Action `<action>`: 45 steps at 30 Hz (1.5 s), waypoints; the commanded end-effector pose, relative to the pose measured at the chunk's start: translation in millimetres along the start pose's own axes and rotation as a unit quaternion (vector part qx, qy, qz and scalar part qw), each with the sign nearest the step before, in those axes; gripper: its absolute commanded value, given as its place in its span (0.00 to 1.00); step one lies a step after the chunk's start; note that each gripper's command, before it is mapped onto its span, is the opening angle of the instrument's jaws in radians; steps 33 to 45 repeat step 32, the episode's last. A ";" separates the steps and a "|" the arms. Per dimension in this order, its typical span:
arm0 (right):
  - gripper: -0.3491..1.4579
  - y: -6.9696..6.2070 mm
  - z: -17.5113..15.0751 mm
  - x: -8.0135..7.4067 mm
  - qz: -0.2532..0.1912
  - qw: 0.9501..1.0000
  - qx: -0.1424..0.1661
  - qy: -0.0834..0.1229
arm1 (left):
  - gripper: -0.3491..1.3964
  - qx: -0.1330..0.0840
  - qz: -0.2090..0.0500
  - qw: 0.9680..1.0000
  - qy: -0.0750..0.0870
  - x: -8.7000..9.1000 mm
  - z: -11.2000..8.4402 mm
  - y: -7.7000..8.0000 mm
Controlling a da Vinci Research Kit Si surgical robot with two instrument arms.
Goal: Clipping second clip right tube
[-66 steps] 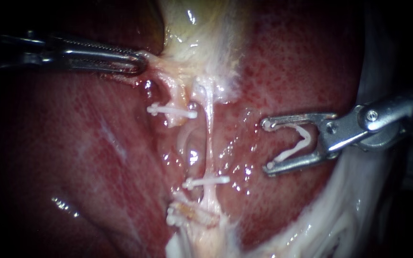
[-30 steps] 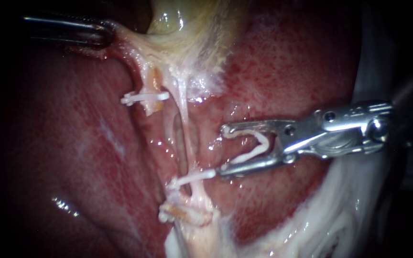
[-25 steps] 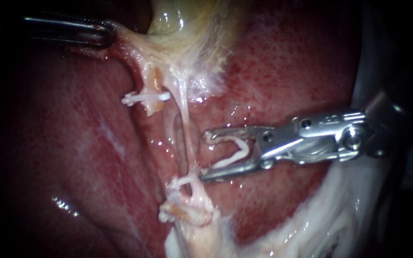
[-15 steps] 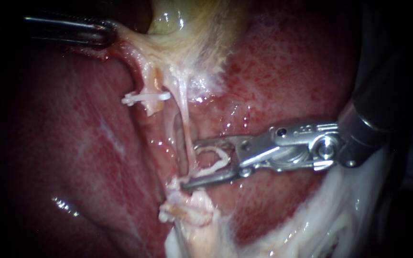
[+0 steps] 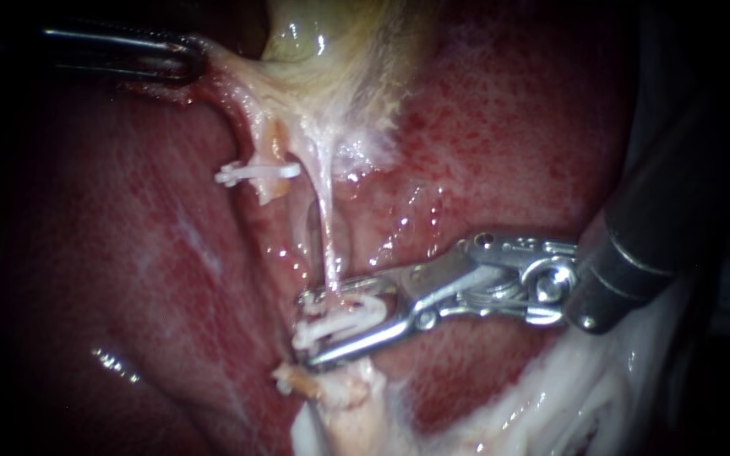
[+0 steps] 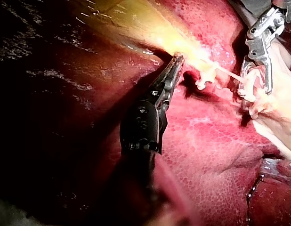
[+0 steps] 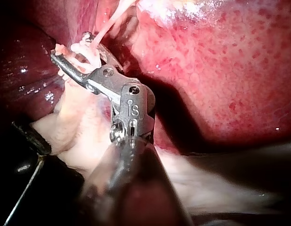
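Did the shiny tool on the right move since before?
Yes. The right instrument slid left across the liver to the right tube; its jaws, holding a clip, now straddle that tube.

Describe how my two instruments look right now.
The left instrument is dark and slim, tapering to a long narrow claw. The right instrument is bright silver: a hinged open-frame claw with visible pins on a thick dark round shaft.
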 end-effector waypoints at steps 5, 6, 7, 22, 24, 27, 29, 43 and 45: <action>0.33 -0.1 -0.3 0.2 0.005 1.000 0.006 0.009 | 0.00 0.000 0.000 1.000 0.000 0.0 0.1 0.0; 0.28 -0.2 -0.3 0.1 0.005 1.000 0.005 0.010 | 0.00 0.000 0.000 1.000 0.000 0.0 0.1 0.0; 0.25 -0.2 -0.4 0.1 0.005 1.000 0.007 0.010 | 0.00 0.000 0.000 1.000 0.000 -0.1 0.1 0.0; 0.00 -0.5 -1.4 0.1 0.049 0.999 0.021 0.006 | 0.00 0.001 0.000 1.000 0.000 -0.2 0.3 -0.1; 0.00 -0.5 -1.4 0.1 0.049 0.999 0.022 0.005 | 0.00 0.001 0.000 1.000 0.000 -0.2 0.3 -0.1; 0.00 -0.5 -1.4 0.1 0.049 0.999 0.023 0.004 | 0.00 0.001 0.000 1.000 0.000 -0.2 0.3 -0.1; 0.00 -0.5 -1.4 0.1 0.049 0.999 0.024 0.004 | 0.00 0.001 0.000 1.000 0.000 -0.2 0.3 -0.1; 0.00 -0.3 -1.4 0.1 0.048 0.999 0.024 0.004 | 0.00 0.001 0.000 1.000 0.000 -0.2 0.3 -0.1; 0.00 -0.3 -1.4 0.1 0.048 0.999 0.024 0.004 | 0.00 0.001 0.000 1.000 0.000 -0.2 0.3 -0.1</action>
